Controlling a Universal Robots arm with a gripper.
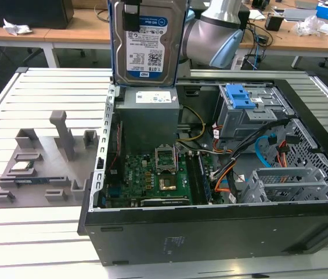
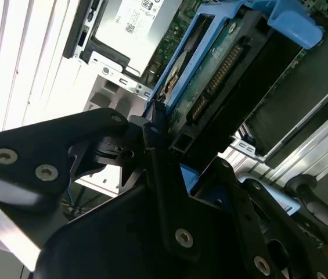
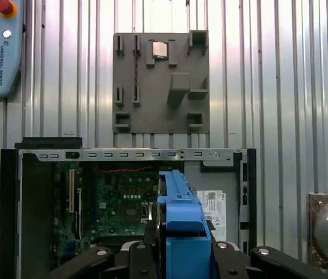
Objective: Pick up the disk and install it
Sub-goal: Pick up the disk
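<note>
In the exterior view the disk (image 1: 146, 43) is held upright, label outward, above the far edge of the case (image 1: 210, 232) and over the power supply (image 1: 149, 107). The bay (image 1: 251, 110) and loose cables (image 1: 268, 136) lie toward the exterior view's right, and a snag could be caused there by a low carry. In the second wrist view the gripper (image 2: 152, 131) is seen clamped on the disk's blue frame (image 2: 294, 26), connector side exposed — a slip could be caused by so narrow a hold. In the first wrist view the disk is shown edge-on over the open case — a drop would land there.
</note>
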